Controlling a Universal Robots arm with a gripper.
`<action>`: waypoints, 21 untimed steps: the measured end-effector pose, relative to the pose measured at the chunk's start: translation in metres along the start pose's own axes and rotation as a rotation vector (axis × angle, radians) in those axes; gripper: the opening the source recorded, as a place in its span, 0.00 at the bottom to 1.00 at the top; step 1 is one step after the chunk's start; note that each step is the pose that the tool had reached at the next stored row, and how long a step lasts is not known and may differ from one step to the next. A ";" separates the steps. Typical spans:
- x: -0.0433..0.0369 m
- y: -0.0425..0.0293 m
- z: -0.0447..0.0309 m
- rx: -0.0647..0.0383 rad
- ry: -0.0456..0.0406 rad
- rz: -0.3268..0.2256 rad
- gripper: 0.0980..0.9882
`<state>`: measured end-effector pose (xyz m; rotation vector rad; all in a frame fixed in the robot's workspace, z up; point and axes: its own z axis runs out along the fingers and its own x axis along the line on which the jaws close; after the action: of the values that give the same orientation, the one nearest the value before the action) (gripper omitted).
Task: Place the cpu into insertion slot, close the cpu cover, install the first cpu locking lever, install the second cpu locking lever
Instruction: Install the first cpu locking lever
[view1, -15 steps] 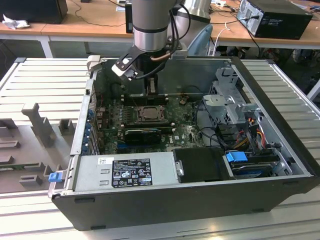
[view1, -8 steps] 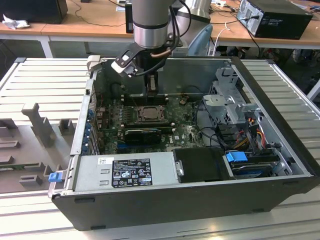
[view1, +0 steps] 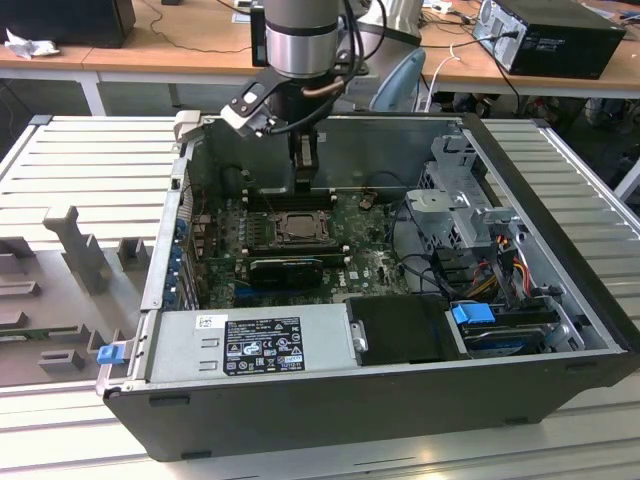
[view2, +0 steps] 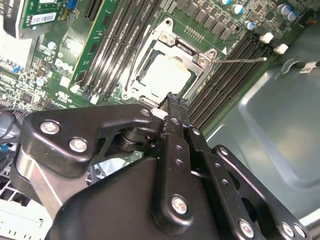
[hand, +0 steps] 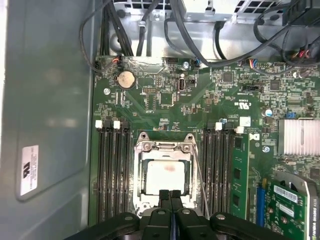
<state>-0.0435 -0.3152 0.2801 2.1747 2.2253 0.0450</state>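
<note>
The cpu (hand: 165, 176) shows its pale square top inside the insertion slot (hand: 139, 201) on the green motherboard. In the second wrist view the cpu (view2: 167, 75) looks the same. The silver cpu cover (hand: 163, 148) lies down flat around the chip, its window framing it, as the cover (view2: 192, 54) also shows from the other wrist camera. One thin wire locking lever (hand: 201, 180) runs loose beside the socket and sticks out sideways as the lever (view2: 245, 60). My gripper (hand: 170, 193) hangs just above the socket's edge, shut with nothing between its fingers; it also appears as the gripper (view1: 305, 183) and the gripper (view2: 172, 101).
Black memory slots (hand: 112, 170) flank the socket on both sides. A green card (hand: 242, 175) and a ribbed heatsink (hand: 298, 136) stand near it. Cables (hand: 200, 45) cross the far board edge. The case wall (view1: 400, 140), drive cage (view1: 470, 210) and power supply (view1: 250, 345) box in the board.
</note>
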 end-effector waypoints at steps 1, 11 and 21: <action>0.0000 0.0001 -0.0028 0.000 0.0000 0.000 0.01; 0.0000 0.0009 -0.0221 0.000 0.0010 -0.044 0.01; 0.0000 0.0009 -0.0220 0.000 0.0075 -0.197 0.01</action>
<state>-0.0435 -0.3152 0.3021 1.9471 2.4300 0.0488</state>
